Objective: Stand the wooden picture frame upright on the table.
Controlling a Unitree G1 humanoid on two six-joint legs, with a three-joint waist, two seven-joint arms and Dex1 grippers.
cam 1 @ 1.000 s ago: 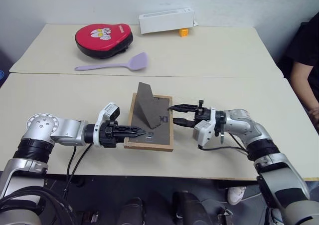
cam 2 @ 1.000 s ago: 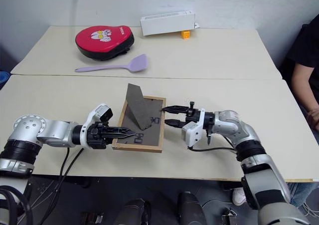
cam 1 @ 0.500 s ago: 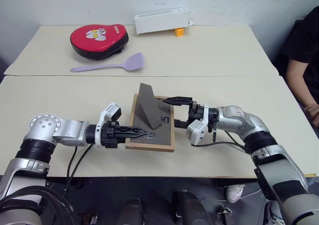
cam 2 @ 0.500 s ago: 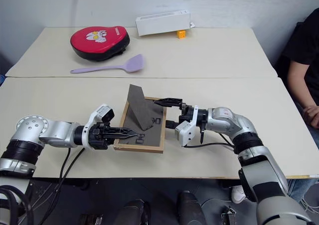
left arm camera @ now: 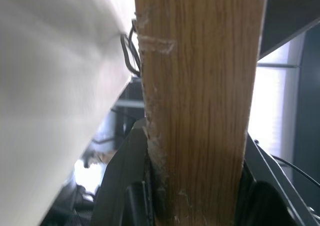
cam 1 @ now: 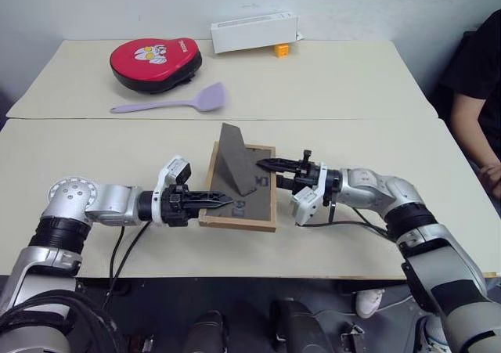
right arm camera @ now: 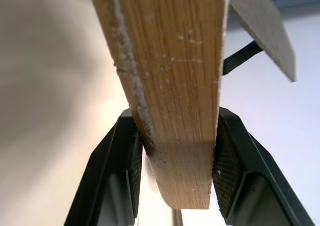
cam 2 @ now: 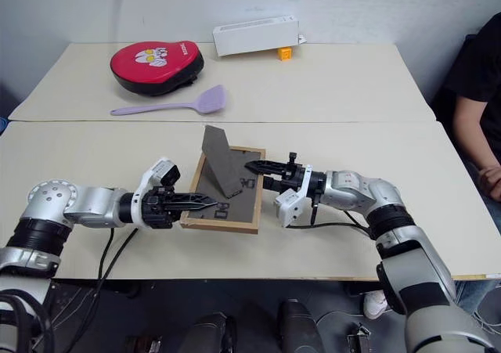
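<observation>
The wooden picture frame is held picture-side down above the table, dark back up, with its fold-out stand raised. My left gripper comes in from the left, shut on the frame's left wooden rim. In the left wrist view that rim sits between the black fingers. From the right, my right gripper is shut on the right rim. The right wrist view has that wood edge pinched between the two pads.
At the back of the far tabletop lie a red cushioned pad, a purple spatula, a white oblong box and a small orange block. A person in black sits at the right edge. A seam crosses the table.
My right gripper, open wide half a second ago, has moved left over the frame's right rim and shut on it. The left gripper has kept its hold on the left rim.
</observation>
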